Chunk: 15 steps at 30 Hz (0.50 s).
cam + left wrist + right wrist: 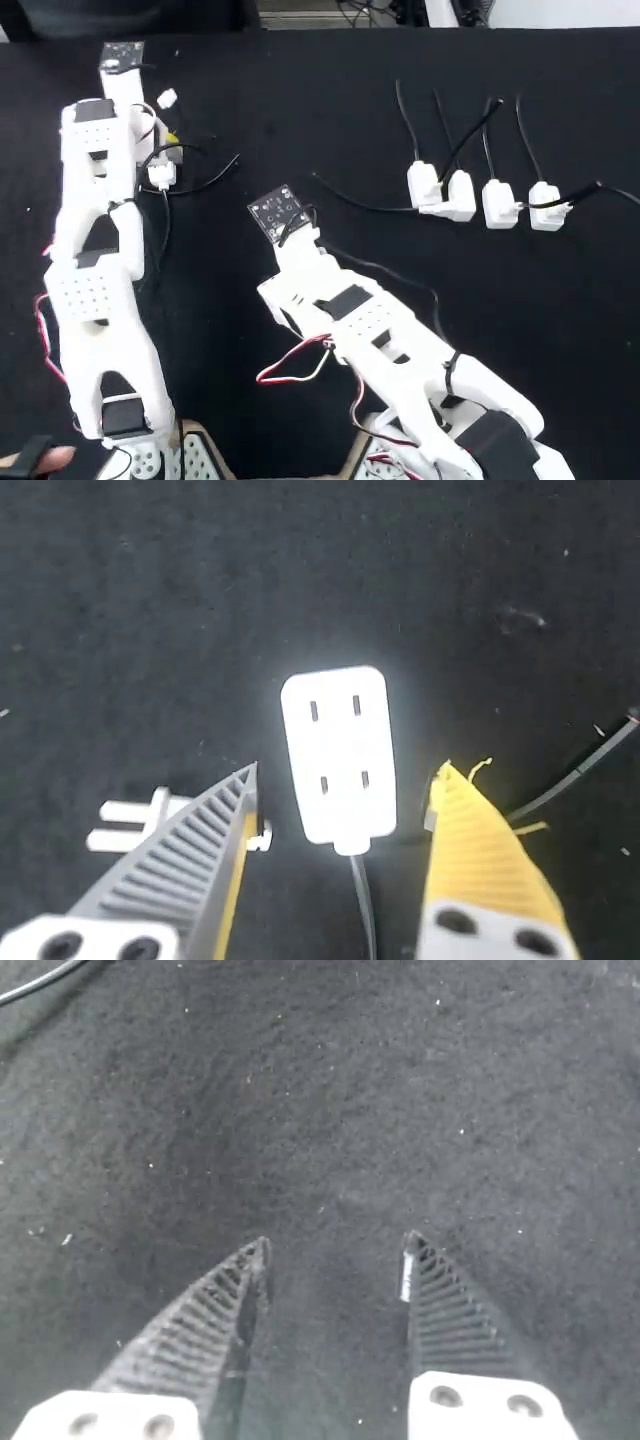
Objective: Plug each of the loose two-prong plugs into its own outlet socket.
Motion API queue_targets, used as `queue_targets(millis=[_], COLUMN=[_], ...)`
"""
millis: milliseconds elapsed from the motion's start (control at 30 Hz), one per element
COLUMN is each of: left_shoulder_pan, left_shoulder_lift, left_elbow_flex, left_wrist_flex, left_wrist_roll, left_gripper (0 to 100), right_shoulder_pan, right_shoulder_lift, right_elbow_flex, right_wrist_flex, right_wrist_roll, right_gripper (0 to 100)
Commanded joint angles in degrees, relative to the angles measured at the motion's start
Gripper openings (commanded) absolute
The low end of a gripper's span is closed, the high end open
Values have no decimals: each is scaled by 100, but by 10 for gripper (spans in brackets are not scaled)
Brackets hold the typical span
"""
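A white outlet [335, 755] with two pairs of slots lies flat on the black cloth, its black cord running back toward the camera. My left gripper [347, 770] is open, its grey and yellow fingers on either side of the outlet without touching it. A loose white two-prong plug [130, 825] lies just outside the grey finger [200, 850]. In the high view this outlet [162, 175] and plug [167, 98] sit at the far left by the left arm. My right gripper [335, 1250] is open over bare cloth, holding nothing.
Several white outlets and plugs [460, 195] with black cords lie in a row at the right of the table [330, 110]. A black cord [200, 180] loops beside the left outlet. The right arm [380, 330] stretches across the middle.
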Motion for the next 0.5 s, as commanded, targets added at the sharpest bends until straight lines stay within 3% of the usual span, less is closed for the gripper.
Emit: queue_targets(millis=[0, 167, 333, 467], left_shoulder_pan=[66, 57, 127, 189], left_shoulder_lift=[484, 1081, 1345, 1196], left_elbow_flex=[-998, -1499, -1578, -1789], left_wrist_flex=[35, 53, 378, 527], left_wrist_roll=[9, 18, 44, 290], left_gripper=[273, 254, 41, 24], right_shoulder_pan=[-53, -53, -53, -26], right_shoulder_lift=[-242, -242, -242, -242], right_elbow_flex=[-31, -31, -40, -40], right_wrist_flex=[-141, -141, -141, -141], right_wrist_roll=[0, 0, 0, 0], right_gripper=[194, 194, 194, 194])
